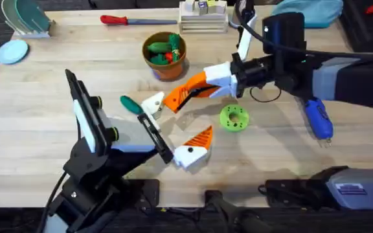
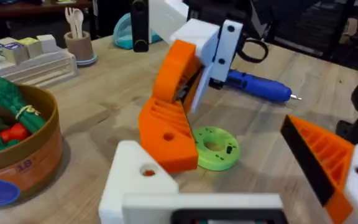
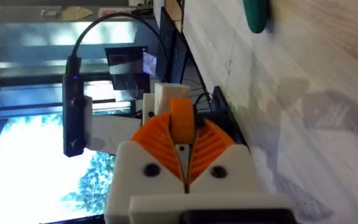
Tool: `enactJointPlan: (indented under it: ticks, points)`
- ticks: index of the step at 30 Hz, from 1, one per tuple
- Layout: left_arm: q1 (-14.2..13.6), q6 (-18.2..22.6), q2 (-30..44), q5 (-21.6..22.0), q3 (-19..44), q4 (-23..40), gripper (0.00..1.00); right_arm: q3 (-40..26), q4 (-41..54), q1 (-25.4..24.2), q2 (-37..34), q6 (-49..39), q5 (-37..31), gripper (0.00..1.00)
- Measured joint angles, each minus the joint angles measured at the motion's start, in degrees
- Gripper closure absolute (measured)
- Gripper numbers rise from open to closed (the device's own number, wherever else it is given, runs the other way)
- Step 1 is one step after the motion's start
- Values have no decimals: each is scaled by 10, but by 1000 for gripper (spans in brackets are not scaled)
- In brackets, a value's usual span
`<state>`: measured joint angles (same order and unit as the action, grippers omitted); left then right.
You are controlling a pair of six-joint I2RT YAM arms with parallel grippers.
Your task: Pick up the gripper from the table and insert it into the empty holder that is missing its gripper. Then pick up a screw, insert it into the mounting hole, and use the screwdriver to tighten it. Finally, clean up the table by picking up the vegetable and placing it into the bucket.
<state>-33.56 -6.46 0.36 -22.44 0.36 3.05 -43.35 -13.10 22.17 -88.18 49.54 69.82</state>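
White fingers of the left gripper (image 1: 177, 124), only the right one orange-padded, stand spread wide low over the table at the near centre, grasping nothing. Just beyond its right finger lies a green disc (image 1: 233, 118) with small holes, flat on the wood. I cannot tell whether this is the holder's mount. Just beside the left finger lies the vegetable (image 1: 131, 105), on the bare table and so not yet cleared away.

A little farther, the right gripper (image 1: 203, 83) reaches in from the right with its fingers clenched on the orange gripper part (image 1: 177, 97), lifted and tilted down near the left gripper's bare left finger. So the pick-up looks done and the insertion is not. No screw can be made out.

To the right the screwdriver (image 1: 318, 118) lies flat on the table, apart from both grippers, so tightening has not begun. Farther back stands the bucket (image 1: 180, 63), upright, with green and red toy pieces inside. At the far edge lies a red-handled screwdriver (image 1: 118, 20).

By my judgement only the first step is under way, and most of the task is left.
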Motion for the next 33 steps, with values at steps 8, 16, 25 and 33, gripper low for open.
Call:
enactJointPlan:
  ticks: [8,16,25,33]
  points:
    - [0,0,0,-1,0,0,8,0,-28,2,-1,25,0,992]
    - [2,-2,0,17,0,1,8,0,-35,27,-1,33,-48,993]
    - [6,-14,0,47,0,3,8,0,-67,69,0,58,-124,993]
    - [9,-23,0,57,0,4,7,0,-71,100,-1,62,-158,993]
